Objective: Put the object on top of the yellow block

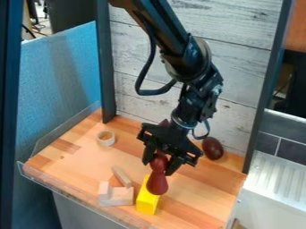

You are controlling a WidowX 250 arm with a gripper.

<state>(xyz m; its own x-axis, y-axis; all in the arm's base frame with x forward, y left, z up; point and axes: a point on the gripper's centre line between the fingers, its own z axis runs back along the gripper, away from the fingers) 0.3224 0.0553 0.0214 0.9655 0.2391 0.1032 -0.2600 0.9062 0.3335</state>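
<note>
The black gripper (160, 163) hangs over the front middle of the wooden surface, its two fingers on either side of a dark red, bowling-pin-shaped object (157, 180). The gripper is shut on the narrow upper part of this object, which hangs upright with its wide end down. The yellow block (146, 202) stands just below and left of the object in the view, and the object's wide end overlaps its upper right edge. Whether the two touch, I cannot tell.
Left of the yellow block lie a pale wooden notched block (115, 196) and a small wooden piece (122, 177). A pale ring (106, 138) sits farther back left. A dark red oval object (213, 148) is at the back right, near the wall.
</note>
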